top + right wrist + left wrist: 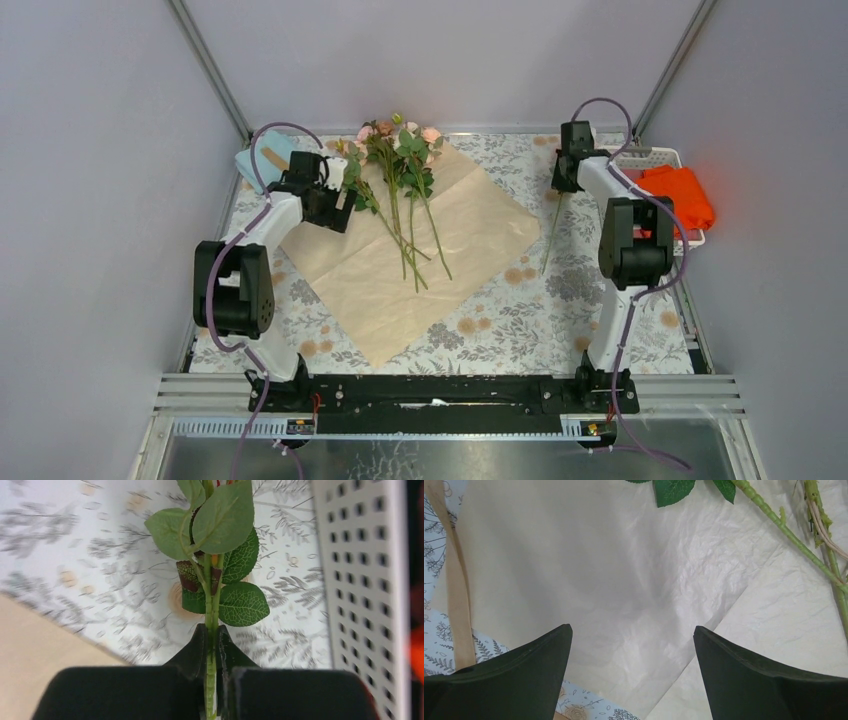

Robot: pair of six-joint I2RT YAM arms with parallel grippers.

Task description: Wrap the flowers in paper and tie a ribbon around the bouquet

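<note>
R gripper [210, 634], upper right by basket [360, 555], pinches stray stem [208, 614] tight, prob. to carry it to flowers [400, 150] lying on paper [470, 240] at upper centre; L gripper [632, 630] hangs wide open, empty, over paper's left part.

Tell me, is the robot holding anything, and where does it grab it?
The right end effector is shut on one flower, pinching its green stem close to the leaves. The left end effector is open above the paper, holding nothing.
</note>
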